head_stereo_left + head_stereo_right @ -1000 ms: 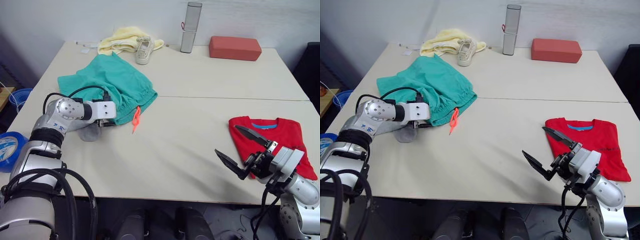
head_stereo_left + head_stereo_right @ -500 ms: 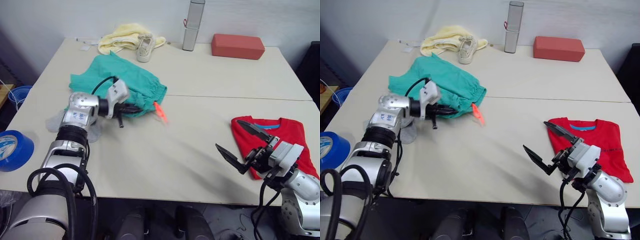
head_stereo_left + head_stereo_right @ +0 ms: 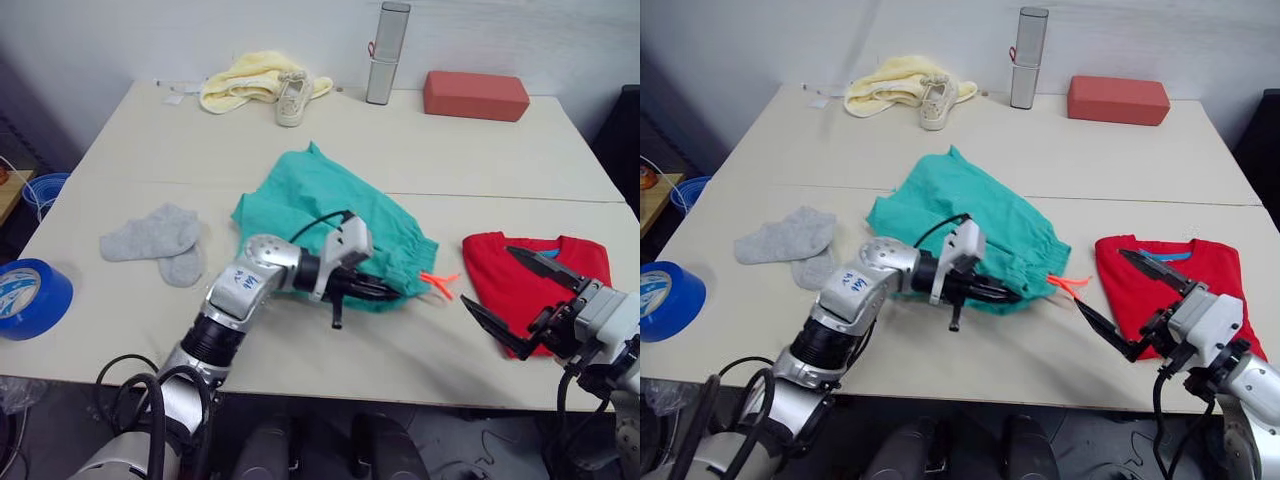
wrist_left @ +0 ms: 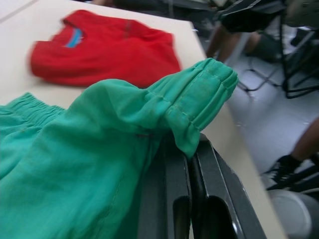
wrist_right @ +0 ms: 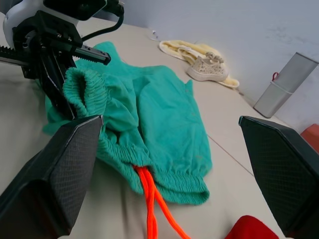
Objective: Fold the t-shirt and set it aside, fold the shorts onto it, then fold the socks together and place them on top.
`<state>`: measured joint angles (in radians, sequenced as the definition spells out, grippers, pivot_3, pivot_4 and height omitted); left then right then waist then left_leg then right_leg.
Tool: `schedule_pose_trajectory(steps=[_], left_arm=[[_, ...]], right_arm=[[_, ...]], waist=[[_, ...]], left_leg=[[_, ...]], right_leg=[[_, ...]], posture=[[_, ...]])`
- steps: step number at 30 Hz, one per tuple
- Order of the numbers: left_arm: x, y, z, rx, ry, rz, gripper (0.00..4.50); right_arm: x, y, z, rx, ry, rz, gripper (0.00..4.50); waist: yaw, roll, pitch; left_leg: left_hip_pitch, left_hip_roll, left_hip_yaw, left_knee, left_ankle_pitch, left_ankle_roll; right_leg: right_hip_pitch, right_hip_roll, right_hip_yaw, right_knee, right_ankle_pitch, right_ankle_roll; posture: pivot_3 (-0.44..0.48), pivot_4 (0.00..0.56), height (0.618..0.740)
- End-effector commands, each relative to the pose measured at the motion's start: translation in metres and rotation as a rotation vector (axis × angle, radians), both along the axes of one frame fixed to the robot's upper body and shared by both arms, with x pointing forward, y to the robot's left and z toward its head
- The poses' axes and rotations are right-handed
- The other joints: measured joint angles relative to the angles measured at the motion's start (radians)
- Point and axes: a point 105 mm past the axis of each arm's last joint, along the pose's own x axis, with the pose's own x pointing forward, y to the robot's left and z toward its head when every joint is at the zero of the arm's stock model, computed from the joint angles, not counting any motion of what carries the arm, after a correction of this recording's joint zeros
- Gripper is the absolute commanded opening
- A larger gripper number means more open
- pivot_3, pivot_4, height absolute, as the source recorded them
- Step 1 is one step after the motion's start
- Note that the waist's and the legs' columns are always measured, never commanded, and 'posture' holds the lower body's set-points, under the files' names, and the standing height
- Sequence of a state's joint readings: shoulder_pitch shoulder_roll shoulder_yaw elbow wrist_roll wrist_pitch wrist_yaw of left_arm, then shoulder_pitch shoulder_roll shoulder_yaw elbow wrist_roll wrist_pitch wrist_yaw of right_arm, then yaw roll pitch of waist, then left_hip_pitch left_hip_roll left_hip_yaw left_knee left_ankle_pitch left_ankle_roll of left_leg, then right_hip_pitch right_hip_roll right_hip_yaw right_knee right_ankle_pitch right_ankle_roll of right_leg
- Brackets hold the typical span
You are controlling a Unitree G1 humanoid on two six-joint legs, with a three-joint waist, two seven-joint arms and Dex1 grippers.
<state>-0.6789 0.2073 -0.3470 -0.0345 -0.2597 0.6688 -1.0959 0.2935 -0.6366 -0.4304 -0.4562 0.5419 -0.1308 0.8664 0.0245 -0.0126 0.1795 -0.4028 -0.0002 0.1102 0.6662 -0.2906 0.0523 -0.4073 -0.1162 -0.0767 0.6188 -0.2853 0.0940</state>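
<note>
The teal-green shorts [image 3: 320, 200] lie mid-table, their waistband bunched up and lifted at the right end. My left gripper [image 3: 385, 292] is shut on that waistband [image 4: 199, 94], with the fabric draped over its fingers [image 4: 177, 199]. The neon orange drawstring [image 3: 440, 282] trails toward the folded red t-shirt [image 3: 1215, 265] at the front right. My right gripper [image 3: 1100, 277] hovers open over the t-shirt's left edge, facing the shorts [image 5: 164, 119], with nothing between its fingers. The two grey socks [image 3: 155, 235] lie flat at the left, apart from both grippers.
At the back of the table lie a pale yellow cloth [image 3: 245, 80], an off-white sneaker [image 3: 290, 97], a silver cylinder [image 3: 385, 40] and a red block [image 3: 475, 93]. A blue tape roll [image 3: 30, 295] sits on the table near its front left corner.
My left gripper has shut on the shorts' waistband and dragged the shorts right, from the left side toward the t-shirt. The socks now lie uncovered. The right gripper stays open.
</note>
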Motion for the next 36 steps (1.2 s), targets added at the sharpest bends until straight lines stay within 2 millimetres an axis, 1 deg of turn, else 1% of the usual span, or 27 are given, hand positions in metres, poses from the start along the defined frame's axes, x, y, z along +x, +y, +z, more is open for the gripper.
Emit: schedule_pose_trajectory(steps=[1, 2, 4, 5, 7, 8, 9, 11, 13, 14, 15, 16, 17, 18, 20, 21, 23, 25, 29, 35, 36], left_arm=[[-0.012, -0.008, -0.002, -0.057, -0.006, -0.03, 0.47], [-0.009, -0.006, -0.003, -0.071, -0.021, -0.01, 0.63], [-0.006, 0.005, -0.003, -0.089, -0.06, 0.017, 1.23], [-0.004, 0.014, -0.003, -0.096, -0.089, 0.026, 1.6], [-0.003, 0.033, 0.001, -0.124, -0.136, 0.032, 2.2], [0.001, 0.046, 0.003, -0.134, -0.186, 0.049, 2.56], [0.003, 0.054, 0.004, -0.138, -0.222, 0.06, 2.86], [0.009, 0.082, 0.006, -0.125, -0.299, 0.104, 3.46], [0.011, 0.099, 0.007, -0.11, -0.333, 0.123, 3.46], [0.019, 0.122, -0.001, -0.016, -0.38, 0.168, 3.69], [0.023, 0.139, -0.007, 0.054, -0.412, 0.194, 3.85], [0.027, 0.154, -0.01, 0.11, -0.448, 0.22, 4.03], [0.03, 0.17, -0.014, 0.169, -0.467, 0.252, 4.33], [0.03, 0.18, -0.018, 0.211, -0.494, 0.25, 4.47], [0.028, 0.197, -0.03, 0.317, -0.542, 0.212, 4.47], [0.027, 0.199, -0.033, 0.331, -0.543, 0.199, 4.47], [0.032, 0.203, -0.037, 0.349, -0.567, 0.218, 4.47], [0.038, 0.204, -0.043, 0.373, -0.589, 0.239, 4.47], [0.049, 0.202, -0.051, 0.403, -0.634, 0.249, 4.47], [0.066, 0.203, -0.057, 0.489, -0.663, 0.243, 4.47], [0.067, 0.204, -0.058, 0.501, -0.661, 0.243, 4.08]], right_arm=[[-0.008, 0.004, 0.008, -0.007, 0.01, 0.026, 4.5], [-0.01, 0.006, 0.005, -0.006, 0.037, 0.035, 4.5], [-0.013, 0.009, -0.003, -0.031, 0.114, 0.058, 4.5], [-0.014, 0.011, -0.008, -0.062, 0.138, 0.068, 4.5], [-0.012, 0.013, -0.012, -0.099, 0.145, 0.061, 4.5], [-0.009, 0.013, -0.012, -0.105, 0.14, 0.059, 4.5], [-0.008, 0.014, -0.012, -0.106, 0.137, 0.056, 4.5], [-0.006, 0.018, -0.015, -0.127, 0.163, 0.07, 4.5], [-0.007, 0.022, -0.018, -0.152, 0.191, 0.084, 4.5], [-0.009, 0.032, -0.024, -0.151, 0.238, 0.112, 4.5], [-0.011, 0.039, -0.028, -0.148, 0.271, 0.131, 4.5], [-0.014, 0.046, -0.032, -0.16, 0.292, 0.154, 4.5], [-0.014, 0.053, -0.037, -0.167, 0.315, 0.16, 4.5], [-0.013, 0.059, -0.043, -0.183, 0.338, 0.158, 4.5], [-0.015, 0.071, -0.053, -0.184, 0.394, 0.166, 4.5], [-0.018, 0.074, -0.057, -0.181, 0.427, 0.17, 4.5], [-0.022, 0.079, -0.065, -0.19, 0.471, 0.169, 4.5], [-0.02, 0.081, -0.074, -0.201, 0.491, 0.133, 4.5], [-0.003, 0.078, -0.081, -0.315, 0.364, 0.047, 4.5], [-0.002, 0.083, -0.088, -0.31, 0.367, 0.063, 4.5], [-0.001, 0.083, -0.088, -0.309, 0.362, 0.061, 4.1]], waist=[[0.0, 0.0, 0.0], [0.0, 0.0, 0.0], [0.0, 0.0, 0.0], [0.0, 0.001, 0.0], [-0.007, 0.001, -0.001], [-0.008, 0.002, -0.001], [-0.009, 0.002, -0.001], [-0.009, 0.002, -0.001], [-0.007, 0.003, -0.001], [-0.003, 0.003, -0.001], [-0.003, 0.003, -0.001], [-0.003, 0.003, -0.001], [-0.003, 0.003, -0.001], [-0.004, 0.003, -0.001], [-0.003, 0.003, -0.001], [0.0, 0.003, -0.001], [0.003, 0.003, -0.001], [0.001, 0.003, -0.001], [0.001, 0.003, -0.002], [0.004, 0.005, -0.004], [0.003, 0.005, -0.004]], left_leg=[[0.0, 0.0, 0.0, 0.0, 0.0, 0.0], [0.0, 0.0, 0.0, 0.0, 0.0, 0.0], [0.0, 0.0, -0.001, 0.0, 0.0, 0.0], [0.0, 0.0, -0.001, 0.0, 0.0, 0.0], [0.0, 0.001, -0.001, -0.001, 0.0, 0.0], [0.001, 0.001, -0.001, -0.001, 0.0, 0.0], [0.001, 0.001, -0.001, -0.001, -0.001, -0.001], [0.001, 0.002, -0.001, -0.002, 0.0, -0.001], [0.001, 0.002, -0.001, -0.001, 0.0, -0.002], [0.001, 0.002, -0.001, -0.001, 0.0, -0.002], [0.001, 0.002, -0.001, -0.002, -0.001, -0.002], [0.001, 0.002, -0.002, -0.002, -0.001, -0.002], [0.001, 0.002, -0.002, -0.002, -0.001, -0.002], [0.001, 0.002, -0.002, -0.002, -0.001, -0.002], [0.0, 0.002, -0.002, -0.003, -0.004, -0.005], [0.0, 0.002, -0.002, -0.003, -0.005, -0.007], [-0.001, 0.001, -0.002, -0.003, -0.006, -0.006], [-0.002, 0.0, -0.003, -0.003, -0.006, -0.006], [-0.001, -0.002, -0.002, -0.003, -0.006, -0.004], [0.0, -0.002, -0.002, -0.002, -0.005, -0.001], [0.0, -0.002, -0.002, -0.002, -0.005, 0.0]], right_leg=[[0.0, 0.0, 0.0, 0.0, 0.0, 0.0], [0.0, 0.0, 0.0, 0.0, 0.0, 0.0], [0.0, 0.0, 0.0, 0.0, 0.0, -0.001], [0.0, 0.0, 0.0, 0.0, 0.0, -0.001], [0.0, 0.0, 0.0, -0.001, -0.001, -0.001], [0.0, 0.0, 0.0, -0.001, -0.001, -0.002], [0.0, 0.0, 0.0, 0.0, -0.001, -0.003], [-0.001, 0.0, -0.001, 0.0, -0.002, -0.003], [-0.001, -0.001, -0.001, 0.0, -0.002, -0.004], [-0.001, -0.001, -0.001, 0.0, -0.002, -0.004], [-0.001, -0.001, -0.001, -0.001, -0.002, -0.003], [-0.001, -0.001, -0.001, -0.001, -0.002, -0.004], [-0.001, -0.001, -0.001, -0.001, -0.002, -0.004], [-0.002, -0.001, -0.001, -0.001, -0.002, -0.004], [-0.003, -0.002, -0.001, -0.001, -0.003, -0.005], [-0.003, -0.002, -0.001, -0.001, -0.003, -0.005], [-0.003, -0.003, -0.002, -0.002, -0.003, -0.005], [-0.003, -0.004, -0.002, -0.003, -0.003, -0.005], [-0.002, -0.006, -0.003, -0.002, -0.001, -0.003], [-0.001, -0.006, -0.004, -0.001, -0.001, -0.001], [-0.001, -0.006, -0.004, -0.001, -0.001, -0.001]], posture=[[0.0, 0.15, 0.74], [0.0, 0.15, 0.74], [0.0, 0.15, 0.74], [0.0, 0.15, 0.74], [0.0, 0.15, 0.74], [0.0, 0.15, 0.74], [0.0, 0.15, 0.74], [0.0, 0.15, 0.74], [0.0, 0.15, 0.74], [0.0, 0.15, 0.74], [0.0, 0.15, 0.74], [0.0, 0.15, 0.74], [0.0, 0.15, 0.74], [0.0, 0.15, 0.74], [0.0, 0.15, 0.74], [0.0, 0.15, 0.74], [0.0, 0.15, 0.74], [0.0, 0.15, 0.74], [0.0, 0.15, 0.74], [0.0, 0.15, 0.74], [0.0, 0.15, 0.74]])
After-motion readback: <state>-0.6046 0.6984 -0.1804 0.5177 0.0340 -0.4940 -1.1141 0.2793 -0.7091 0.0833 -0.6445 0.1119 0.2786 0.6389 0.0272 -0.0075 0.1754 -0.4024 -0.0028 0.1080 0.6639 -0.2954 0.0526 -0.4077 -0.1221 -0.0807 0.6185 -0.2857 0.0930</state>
